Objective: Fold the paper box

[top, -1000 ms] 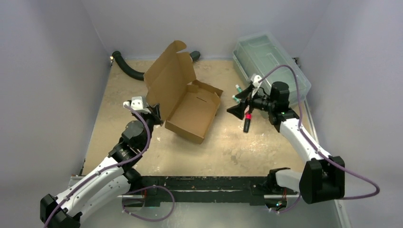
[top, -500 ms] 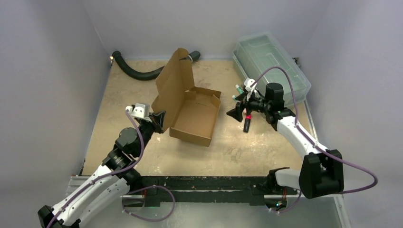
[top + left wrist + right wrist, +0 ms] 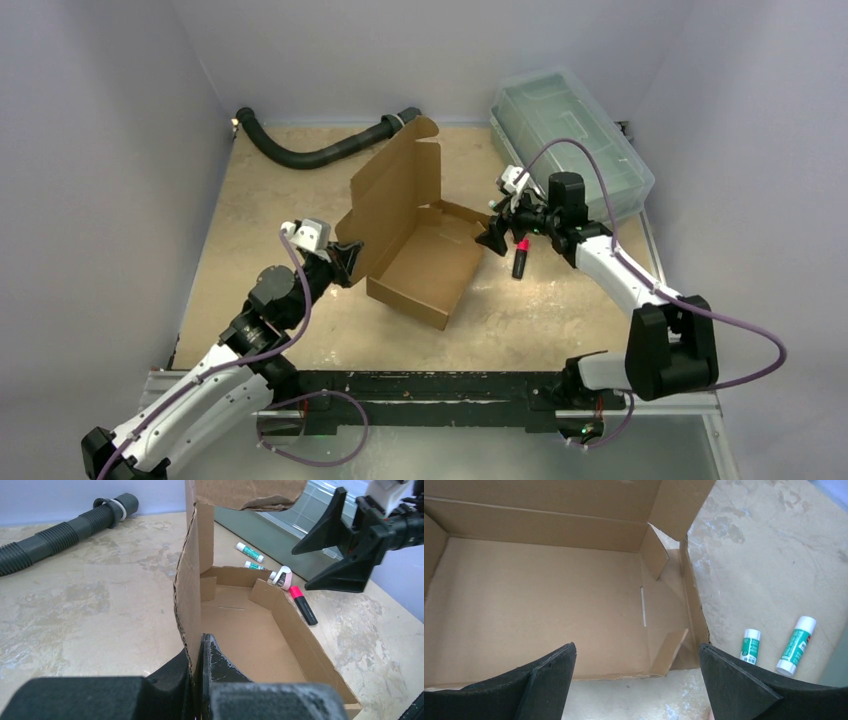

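Paper box point(image 3: 420, 265): plain brown corrugated cardboard near the middle of the table point(image 3: 250, 220). The shallow tray is open and the lid stands up along its left side, with the tuck flap curling over at the top.
Left gripper point(image 3: 345, 262): clamped on the near end of the upright lid, with the cardboard edge pinched between its fingers.
Right gripper point(image 3: 492, 232): spread wide and holding nothing, just off the tray's far right corner. Whether it touches the wall cannot be told.
Weight: probably very light, so a one-sided push would likely slide or swing the whole box.
Stiffness: panels look rigid across the flutes and should bend readily only at the creases.
Surface: matt and dry, so the pads should hold well.
Fragility: edges and small side flaps would crush or kink under a hard pinch.
Where to hold: a panel edge close to a crease. For closing, the lid's free edge by the tuck flap, with the tray held down.
Nearby: glue sticks point(image 3: 751, 645) and a red marker point(image 3: 520, 258) lie just right of the box.
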